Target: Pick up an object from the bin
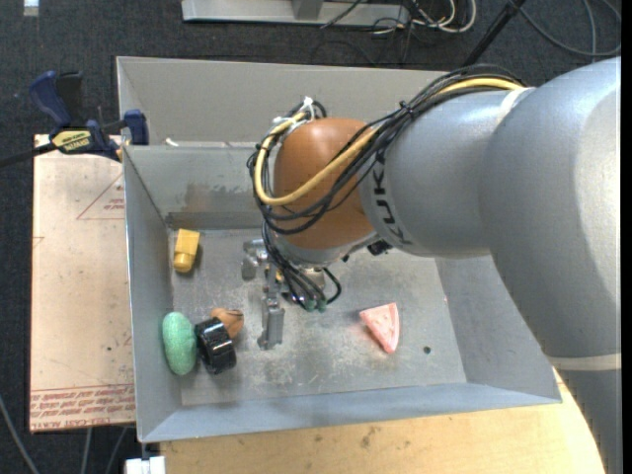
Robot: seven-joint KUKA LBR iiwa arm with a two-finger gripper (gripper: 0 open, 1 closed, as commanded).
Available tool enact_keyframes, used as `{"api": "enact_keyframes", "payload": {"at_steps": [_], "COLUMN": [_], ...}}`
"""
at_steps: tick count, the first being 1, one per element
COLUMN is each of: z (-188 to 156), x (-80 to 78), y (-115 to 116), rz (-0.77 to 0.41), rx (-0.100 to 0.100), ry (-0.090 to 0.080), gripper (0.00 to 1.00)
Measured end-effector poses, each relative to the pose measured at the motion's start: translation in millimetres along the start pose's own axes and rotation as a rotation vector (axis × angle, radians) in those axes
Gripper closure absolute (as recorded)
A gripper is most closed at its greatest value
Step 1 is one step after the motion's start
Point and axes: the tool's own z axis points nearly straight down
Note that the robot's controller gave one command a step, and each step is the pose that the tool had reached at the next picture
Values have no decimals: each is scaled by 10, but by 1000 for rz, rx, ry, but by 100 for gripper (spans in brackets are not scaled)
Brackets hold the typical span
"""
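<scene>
Camera view: end effector (pixel 270 322) low in bin (pixel 336 368), can't tell if open or closed; small brown piece (pixel 228 318) just beside it view-left, pink wedge (pixel 381 326) farther view-right

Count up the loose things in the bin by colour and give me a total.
yellow block: 1
green oval lump: 1
black piece: 1
brown piece: 1
pink wedge: 1
Total: 5
</scene>
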Motion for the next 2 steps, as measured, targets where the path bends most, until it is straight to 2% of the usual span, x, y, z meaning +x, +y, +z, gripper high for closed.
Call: {"api": "enact_keyframes", "payload": {"at_steps": [1,2], "z": [398,506], "x": [124,206], "y": [70,151], "rz": [-219,-295], "rx": [0,0], "ry": [7,10], "gripper": [0,0]}}
